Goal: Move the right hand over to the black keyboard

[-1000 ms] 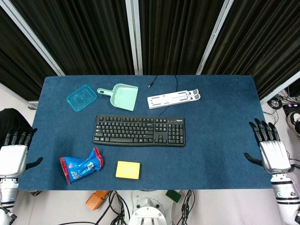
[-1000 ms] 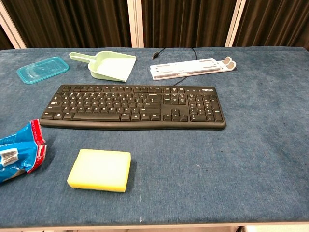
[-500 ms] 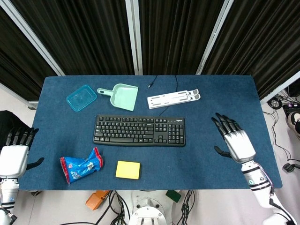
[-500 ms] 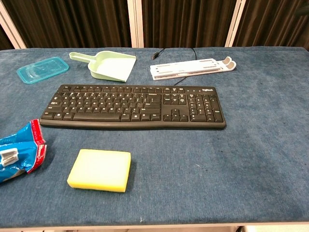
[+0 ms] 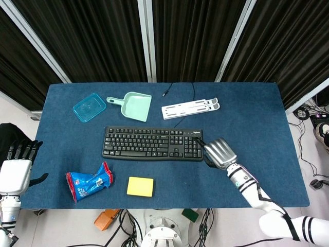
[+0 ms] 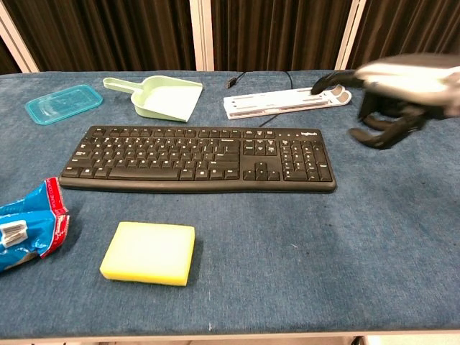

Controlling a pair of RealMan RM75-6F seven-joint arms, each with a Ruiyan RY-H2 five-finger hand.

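Observation:
The black keyboard (image 5: 152,143) lies flat in the middle of the blue table; the chest view shows the keyboard (image 6: 198,158) there too. My right hand (image 5: 218,153) hovers at its right end, palm down, fingertips reaching the number-pad edge. In the chest view my right hand (image 6: 402,86) is blurred, above the table just right of the keyboard, fingers hanging loosely apart and holding nothing. My left hand (image 5: 14,172) stays off the table's left edge, fingers spread, empty.
Behind the keyboard lie a teal lid (image 5: 89,107), a green dustpan (image 5: 132,105) and a white folding stand (image 5: 190,108) with a cable. In front are a blue-red snack bag (image 5: 88,181) and a yellow sponge (image 5: 140,186).
My right hand has swept left from the table's right edge to the keyboard's right end and has come into the chest view. The left hand has not moved.

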